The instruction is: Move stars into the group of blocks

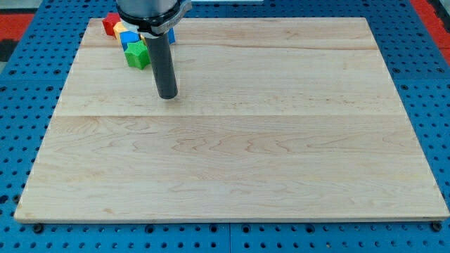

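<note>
A cluster of blocks sits at the board's top left. It holds a red block [110, 24], a yellow block [121, 29], a blue block [129, 39] and a green block [138, 54] at its lower edge. Another blue block [171, 35] peeks out behind the rod. Their shapes are hard to make out, and the arm hides part of the group. My tip [167, 96] rests on the board just below and to the right of the green block, apart from it.
The wooden board [239, 140] lies on a blue perforated table [21, 105]. The arm's dark body [151, 10] hangs over the board's top edge above the cluster.
</note>
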Motion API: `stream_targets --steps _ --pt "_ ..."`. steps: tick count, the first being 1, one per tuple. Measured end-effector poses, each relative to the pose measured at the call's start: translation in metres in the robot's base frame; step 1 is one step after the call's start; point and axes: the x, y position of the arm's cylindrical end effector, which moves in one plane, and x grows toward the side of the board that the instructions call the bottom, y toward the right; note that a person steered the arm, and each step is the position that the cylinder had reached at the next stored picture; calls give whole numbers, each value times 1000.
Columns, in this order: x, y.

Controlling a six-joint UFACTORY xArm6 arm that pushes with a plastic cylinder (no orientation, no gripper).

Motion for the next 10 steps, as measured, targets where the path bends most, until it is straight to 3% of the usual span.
stream_targets --steps 1,2,3,4,5,6,7,8,9,10 --pt "34 -6" --pt "36 -95" --pt "-18 -179" --pt "-77 -205" --pt "-117 -205" --pt "-183 -163" --pt "-207 -124" --pt "-200 -116" --pt "-157 -67" --pt "-136 -72"
